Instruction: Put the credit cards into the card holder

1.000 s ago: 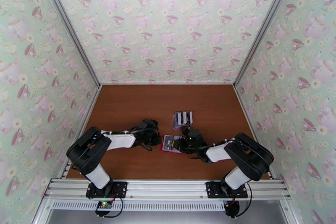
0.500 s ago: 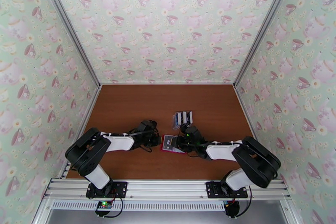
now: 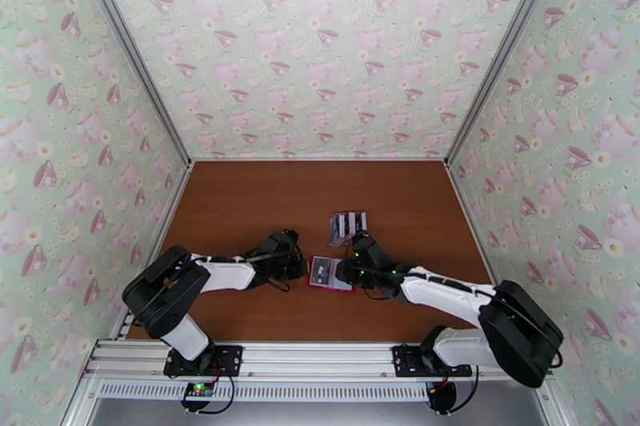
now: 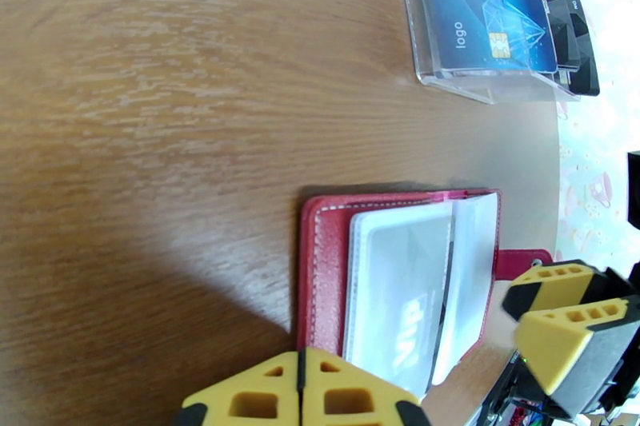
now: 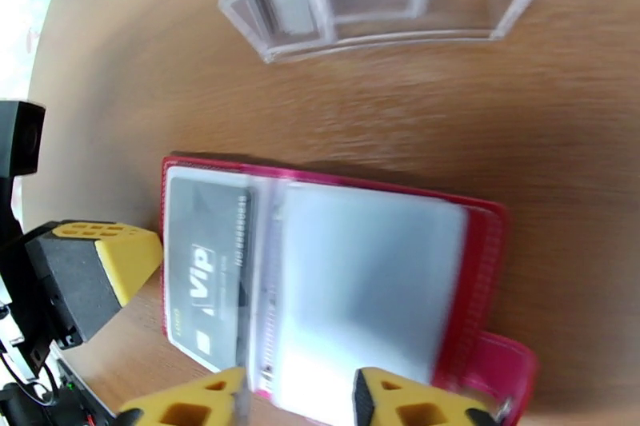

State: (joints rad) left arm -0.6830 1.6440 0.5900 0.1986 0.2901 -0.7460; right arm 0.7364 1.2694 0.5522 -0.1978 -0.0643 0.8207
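Red card holder (image 5: pixel 486 284) open flat, grey VIP card (image 5: pixel 206 268) inside.

Card holder (image 3: pixel 328 273) lies open on tabletop (image 3: pixel 256 204). Rack (image 3: pixel 349 225) holding cards (image 4: pixel 480 12) stands behind holder, apart. One card (image 5: pixel 204 260) in holder's left pocket. Left hand (image 4: pixel 301 376) just left of holder; right hand (image 5: pixel 300 396) at its right edge.
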